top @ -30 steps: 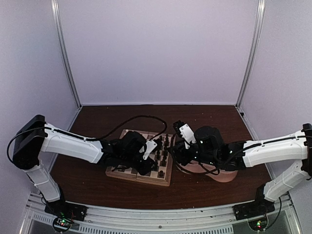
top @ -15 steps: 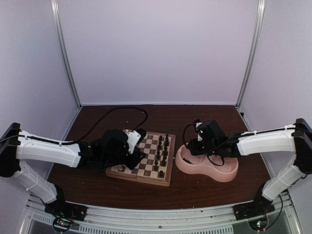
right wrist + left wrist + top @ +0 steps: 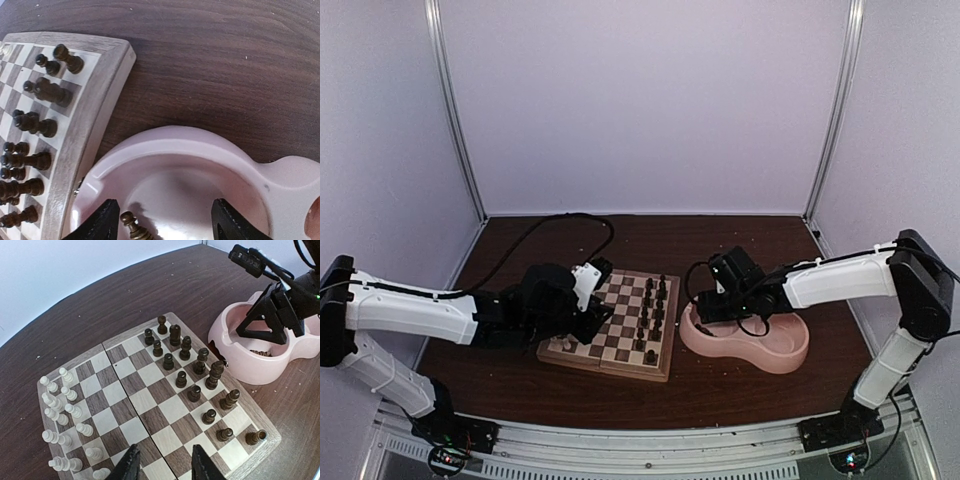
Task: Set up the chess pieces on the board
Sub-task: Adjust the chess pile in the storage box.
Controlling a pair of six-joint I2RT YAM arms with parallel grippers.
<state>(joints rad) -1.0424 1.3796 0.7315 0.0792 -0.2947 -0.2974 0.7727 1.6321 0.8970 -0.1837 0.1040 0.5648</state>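
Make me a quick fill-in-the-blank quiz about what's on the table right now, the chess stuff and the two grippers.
The right gripper hovers open over the ___ double bowl.
A ___ chess piece lies in the bowl beneath it.
On the board, the pieces farthest from the bowl are ___.
The left gripper, over the board, holds ___.
Missing words: pink; dark; cream; nothing.

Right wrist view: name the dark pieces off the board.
The dark piece in the pink bowl, under the open right pincer, and another in the gap between the board and the bowl; the others stand on the board.
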